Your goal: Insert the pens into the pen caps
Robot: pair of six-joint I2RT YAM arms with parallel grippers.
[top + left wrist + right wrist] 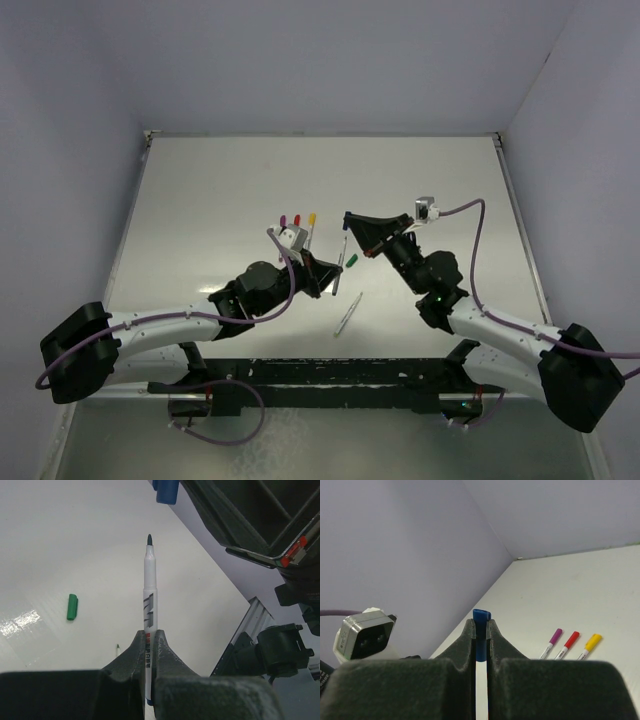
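Observation:
My left gripper (pixel 149 634) is shut on a white-barrelled pen (pixel 149 587) whose bare dark tip points up and away. My right gripper (pixel 480 623) is shut on the blue cap (pixel 480 632). That cap shows at the top of the left wrist view (pixel 166 490), just beyond and right of the pen tip, apart from it. In the top view the left gripper (pixel 328 279) and right gripper (pixel 349 220) face each other at mid-table. A green cap (pixel 352 262) lies loose between them, also seen in the left wrist view (pixel 72 606). A second uncapped pen (pixel 345 314) lies nearer the arms.
Three capped pens lie side by side behind the left gripper: purple (pixel 553 640), red (pixel 569 641) and yellow (pixel 590 643). The left wrist's camera housing (pixel 364 637) is close on the right gripper's left. Walls enclose the table (pixel 200 200) on three sides.

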